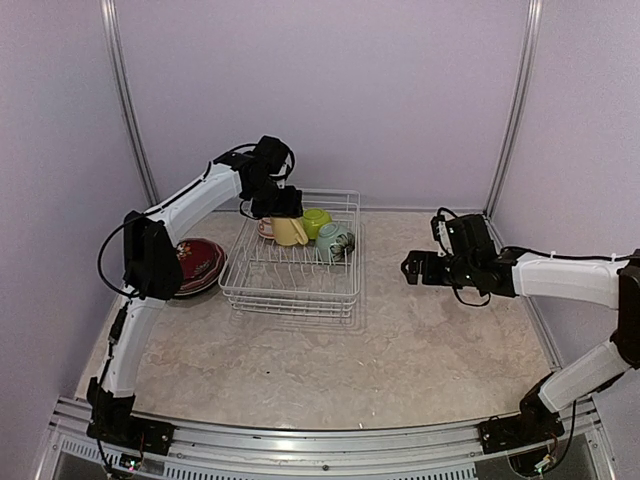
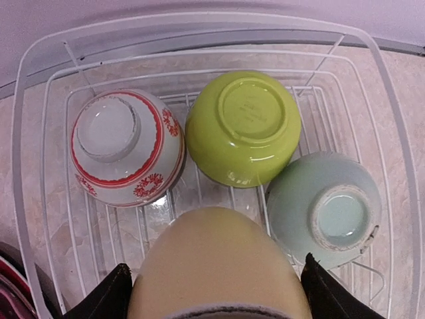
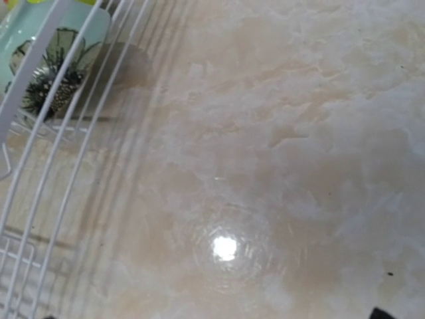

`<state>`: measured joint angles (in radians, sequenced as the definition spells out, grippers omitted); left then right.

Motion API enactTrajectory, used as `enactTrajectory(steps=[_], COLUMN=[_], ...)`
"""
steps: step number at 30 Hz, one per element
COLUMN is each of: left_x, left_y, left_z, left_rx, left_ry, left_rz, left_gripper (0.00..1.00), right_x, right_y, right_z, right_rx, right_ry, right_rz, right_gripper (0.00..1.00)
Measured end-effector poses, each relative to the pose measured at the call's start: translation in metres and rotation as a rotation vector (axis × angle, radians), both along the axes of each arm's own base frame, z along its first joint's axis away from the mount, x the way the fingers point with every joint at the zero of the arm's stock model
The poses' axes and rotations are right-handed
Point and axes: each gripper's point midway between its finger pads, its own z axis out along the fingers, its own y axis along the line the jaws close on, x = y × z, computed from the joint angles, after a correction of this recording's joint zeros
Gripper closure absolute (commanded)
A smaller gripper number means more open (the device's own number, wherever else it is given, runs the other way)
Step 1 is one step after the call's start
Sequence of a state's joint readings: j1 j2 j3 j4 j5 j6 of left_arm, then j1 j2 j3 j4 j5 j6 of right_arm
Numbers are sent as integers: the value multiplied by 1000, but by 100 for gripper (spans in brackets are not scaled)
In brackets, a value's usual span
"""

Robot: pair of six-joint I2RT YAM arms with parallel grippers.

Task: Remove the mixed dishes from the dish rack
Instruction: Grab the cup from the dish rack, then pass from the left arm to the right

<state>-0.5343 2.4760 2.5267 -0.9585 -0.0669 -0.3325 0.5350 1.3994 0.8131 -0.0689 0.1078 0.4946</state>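
1. Three bowls sit upside down at the back of the dish rack [image 1: 290,290]. A red-and-white patterned bowl [image 2: 123,146] is on the left and a lime green bowl [image 2: 242,126] is in the middle. A pale green bowl [image 2: 325,209] is on the right, a little nearer your wrist camera.
2. Your left claw [image 2: 216,299] is pinching the pale yellow mug [image 2: 219,259]. In the left wrist view a black finger [image 2: 109,296] lies against each side of the mug, and the mug fills the whole gap.
3. That mug is inside the rack, just on the near side of the three bowls. You cannot tell whether it rests on the wires or hangs just above them.
4. From the top view, your left arm arches up and over the rack's back left part, coming down on the mug from above.
5. A small stack of dark red plates [image 1: 200,262] lies on the counter [image 1: 420,350] just left of the rack, partly hidden behind your left arm.
6. Your right claw [image 1: 412,268] hovers over bare counter to the right of the rack, apart from it. Its fingers are spread wide with nothing between them.
7. Your right wrist camera looks down at the marbled counter, with the rack's white wire wall at its left edge. Through the wires you see the pale green bowl, which has a dark flower print on its side.
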Motion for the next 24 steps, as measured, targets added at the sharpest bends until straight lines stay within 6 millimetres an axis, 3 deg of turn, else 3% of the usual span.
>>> enactTrajectory(steps=[7,10,15,24], left_x=[-20,-33,-54,-107], left_y=[-1,-2,1,-4], left_z=[76,94,100,92], left_rx=[-117,-185,-295,-568], left_ry=[-67,-60,-1,119], left_rz=[-28,-45,-60,-132], left_gripper=[100,100,100,100], right_x=[7,10,14,16], right_y=[11,22,51,114], right_z=[8,16,34,70], right_rx=[28,73,210,601], right_ry=[-4,-13,-31,-27], right_rz=[25,56,148,340], right_gripper=[0,0,0,2])
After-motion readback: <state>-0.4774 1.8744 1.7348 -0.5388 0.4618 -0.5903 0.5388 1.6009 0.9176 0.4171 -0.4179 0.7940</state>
